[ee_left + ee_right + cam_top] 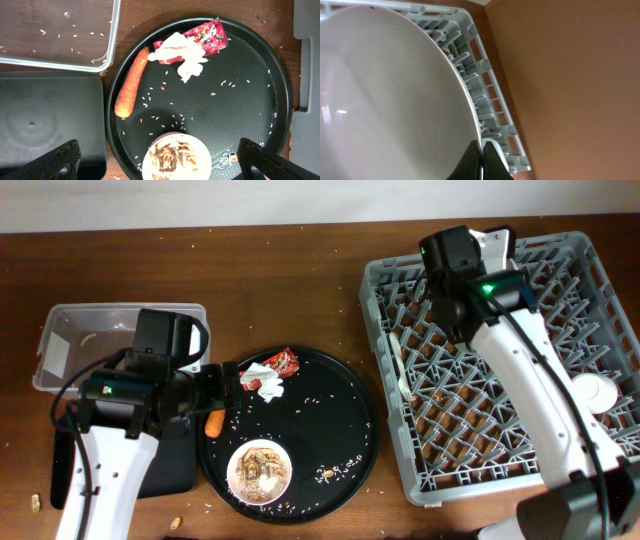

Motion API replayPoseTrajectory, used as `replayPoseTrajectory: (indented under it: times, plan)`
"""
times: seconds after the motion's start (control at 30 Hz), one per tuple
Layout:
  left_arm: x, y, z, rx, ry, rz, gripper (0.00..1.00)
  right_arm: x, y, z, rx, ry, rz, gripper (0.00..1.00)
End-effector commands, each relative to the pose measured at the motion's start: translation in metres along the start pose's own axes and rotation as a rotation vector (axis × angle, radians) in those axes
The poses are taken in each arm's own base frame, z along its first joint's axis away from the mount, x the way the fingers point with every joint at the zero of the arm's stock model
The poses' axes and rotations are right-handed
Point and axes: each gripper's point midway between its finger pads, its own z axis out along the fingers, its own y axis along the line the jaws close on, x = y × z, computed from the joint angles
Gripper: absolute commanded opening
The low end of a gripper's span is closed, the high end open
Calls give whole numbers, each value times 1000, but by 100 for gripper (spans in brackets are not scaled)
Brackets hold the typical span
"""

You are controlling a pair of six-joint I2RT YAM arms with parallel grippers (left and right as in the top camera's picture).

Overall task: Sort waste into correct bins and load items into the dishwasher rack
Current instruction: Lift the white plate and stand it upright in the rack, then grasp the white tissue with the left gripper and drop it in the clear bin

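Clear tub (pixel 60 340): far left of the bench (pixel 300 270); holds only a few rice grains (pixel 75 34); none of the waste is in it yet.
Flat black tray (pixel 45 120): just below the tub and just beside the round black tray (pixel 250 100); bare, so sorting looks barely begun.
Left pincer (pixel 159 150): released, fingers spread wide and grasping nothing; it hangs over the round tray, probably to line up on a piece of waste.
Carrot (pixel 131 82): lies along the round tray's left rim, nearest both bins; likely the easiest first pick.
Tissue (pixel 180 55): crumpled at the tray's far side, overlapping the red wrapper (pixel 210 34); lifting one may drag the other.
Bowl (pixel 147 160): at the tray's near edge with brownish scraps (pixel 172 155) inside; it needs emptying before racking.
Plate (pixel 385 100): on edge over the rack (pixel 485 80), still held above the pegs.
Right pincer (pixel 481 159): clenched on the plate's rim, moving it above the pegs.
Small white cup (pixel 597 392): in the rack's right side, well apart from the plate.
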Motion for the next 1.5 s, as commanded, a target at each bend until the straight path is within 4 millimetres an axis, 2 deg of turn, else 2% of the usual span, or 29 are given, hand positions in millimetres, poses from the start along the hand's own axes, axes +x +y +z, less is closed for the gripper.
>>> replayPoseTrajectory:
  times: [0.0,0.1,0.2,0.27,0.3,0.4,0.53,0.6,0.63,0.67,0.87,0.9,0.93,1.0,1.03,1.1,1.13,1.2,1.23,1.27,1.33,1.37,1.4,1.47]
  plan:
    - [-1,3,-4,-10,-19,-12,99,-8,3,7,54,-6,-57,4]
    - [-1,3,-4,-10,-19,-12,99,2,22,18,57,28,-119,4]
    - [-1,3,-4,-10,-19,-12,99,-10,-5,14,217,-16,-75,4]
    - [-1,3,-4,-10,-19,-12,99,-29,-6,13,227,-60,-111,4]
    - [-1,3,-4,-10,-19,-12,99,-37,-1,14,203,-76,-186,4]
    - [-1,3,-4,-10,-19,-12,99,-40,8,21,135,-79,-265,4]
    - [-1,3,-4,-10,-19,-12,99,-34,12,31,91,-61,-290,4]
    - [-1,3,-4,-10,-19,-12,99,-24,23,39,78,-42,-323,4]
    - [-1,3,-4,-10,-19,-12,99,-10,39,50,75,-18,-369,4]
    - [-1,3,-4,-10,-19,-12,99,-5,46,55,76,-10,-407,4]
    - [-1,3,-4,-10,-19,-12,99,-11,47,52,94,-37,-381,8]
    - [-1,3,-4,-10,-19,-12,99,-15,51,44,86,-59,-384,21]
    - [-1,3,-4,-10,-19,-12,99,-22,57,26,69,-106,-370,53]
    - [-1,3,-4,-10,-19,-12,99,-38,50,-9,38,-196,-244,76]
    - [-1,3,-4,-10,-19,-12,99,-47,34,-36,13,-256,-132,84]
    - [-1,3,-4,-10,-19,-12,99,-45,-6,-83,-86,-339,82,94]
    - [-1,3,-4,-10,-19,-12,99,-29,-32,-121,-278,-378,231,95]
    - [-1,3,-4,-10,-19,-12,99,14,-70,-171,-599,-404,371,98]
    - [-1,3,-4,-10,-19,-12,99,47,-95,-195,-742,-434,417,99]
    - [-1,3,-4,-10,-19,-12,99,100,-135,-226,-931,-524,494,99]
    - [-1,3,-4,-10,-19,-12,99,142,-163,-241,-1022,-612,539,99]
    - [-1,3,-4,-10,-19,-12,99,154,-171,-246,-1051,-643,553,99]
    - [-1,3,-4,-10,-19,-12,99,164,-173,-245,-1055,-645,553,99]
    - [-1,3,-4,-10,-19,-12,99,171,-152,-233,-1014,-585,413,98]
